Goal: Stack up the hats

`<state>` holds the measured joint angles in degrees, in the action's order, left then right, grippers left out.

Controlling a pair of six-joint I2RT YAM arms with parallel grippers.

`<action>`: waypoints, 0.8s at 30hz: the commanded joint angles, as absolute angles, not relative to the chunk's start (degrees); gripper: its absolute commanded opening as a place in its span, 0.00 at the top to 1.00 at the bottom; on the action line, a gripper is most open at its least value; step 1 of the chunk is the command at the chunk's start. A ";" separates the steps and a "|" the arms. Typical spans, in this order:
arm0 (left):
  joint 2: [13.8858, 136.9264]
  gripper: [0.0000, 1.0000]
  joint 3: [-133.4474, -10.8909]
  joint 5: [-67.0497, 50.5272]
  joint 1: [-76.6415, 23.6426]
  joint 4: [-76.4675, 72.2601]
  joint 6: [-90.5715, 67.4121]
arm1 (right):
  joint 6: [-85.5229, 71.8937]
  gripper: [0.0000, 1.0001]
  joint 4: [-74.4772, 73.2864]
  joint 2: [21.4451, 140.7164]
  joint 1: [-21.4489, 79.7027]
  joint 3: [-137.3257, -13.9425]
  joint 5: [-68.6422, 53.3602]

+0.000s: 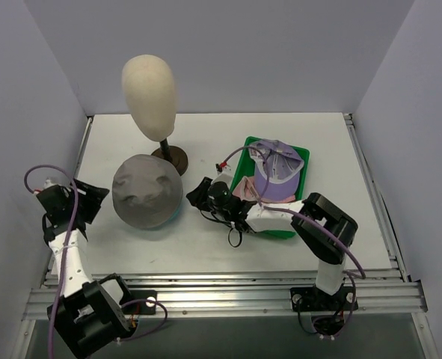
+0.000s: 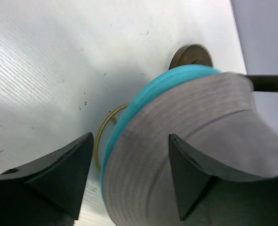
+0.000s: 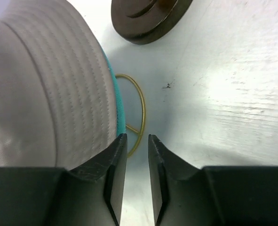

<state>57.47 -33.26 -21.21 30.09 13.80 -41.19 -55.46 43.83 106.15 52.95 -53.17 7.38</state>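
Floppy hat (image 1: 147, 191): grey, parallel stitch rows on brim, turquoise edge beneath. Baseball cap (image 1: 277, 170): lilac, white markings. Second cap (image 1: 243, 191): pink. Tray (image 1: 303, 155): green. Mannequin head (image 1: 149, 84): cream; stand (image 1: 172, 155): dark brown. Surface (image 1: 206, 247): white.

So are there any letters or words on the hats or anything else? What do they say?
White marks on the front of the lilac cap, which lies in the green tray: too small and creased to read.
Grey hat: no writing shows in any view.
Mannequin head: no writing shows.
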 commanded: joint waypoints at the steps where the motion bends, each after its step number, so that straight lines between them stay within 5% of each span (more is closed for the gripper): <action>1: 53.62 0.25 -43.49 -16.62 30.15 22.99 -39.38 | -50.89 0.77 36.06 97.58 52.12 -55.29 11.69; 7: 53.09 0.04 -53.95 -13.97 29.97 31.73 -35.34 | -46.33 0.73 28.68 89.93 51.77 -54.93 13.01; 12: 50.54 0.06 -60.19 -15.04 24.98 34.79 -31.82 | -37.98 0.68 17.52 82.98 47.91 -58.70 12.92; 24: 52.12 0.06 -68.99 4.37 -17.73 34.99 -28.30 | -25.67 0.63 0.98 77.78 30.07 -66.09 8.70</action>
